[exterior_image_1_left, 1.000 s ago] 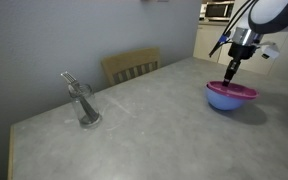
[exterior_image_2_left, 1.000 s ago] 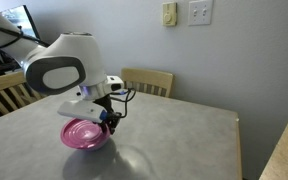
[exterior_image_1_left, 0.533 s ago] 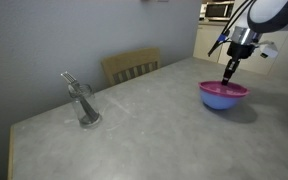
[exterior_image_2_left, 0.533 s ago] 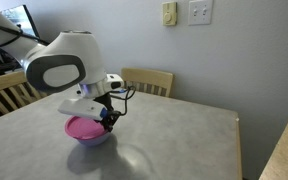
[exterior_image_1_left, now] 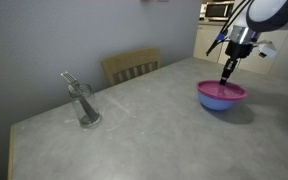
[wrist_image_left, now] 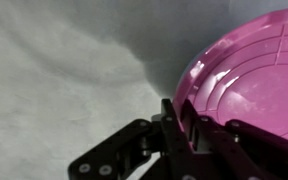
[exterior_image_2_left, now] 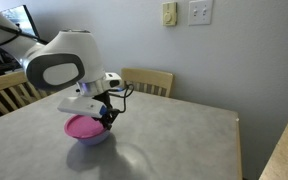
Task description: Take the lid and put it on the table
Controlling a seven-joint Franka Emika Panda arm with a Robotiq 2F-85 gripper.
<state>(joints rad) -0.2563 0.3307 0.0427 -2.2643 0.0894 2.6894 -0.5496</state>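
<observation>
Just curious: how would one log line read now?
claw: shut on lid rim | lid over blue bowl | not yet on table

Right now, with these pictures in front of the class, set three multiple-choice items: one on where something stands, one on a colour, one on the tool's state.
1. Where does the glass stand?
A on the table, apart from the bowl
B on the floor
C inside the bowl

2. What colour is the lid?
A green
B magenta-pink
C yellow

3. What is the tool doing?
A holding the glass
B hanging open, touching nothing
C gripping the lid's rim

Key:
1 A, an exterior view shows the glass on the table, well away from the bowl.
2 B, all views show the lid pink.
3 C, the wrist view shows the tool closed on the rim.
</observation>
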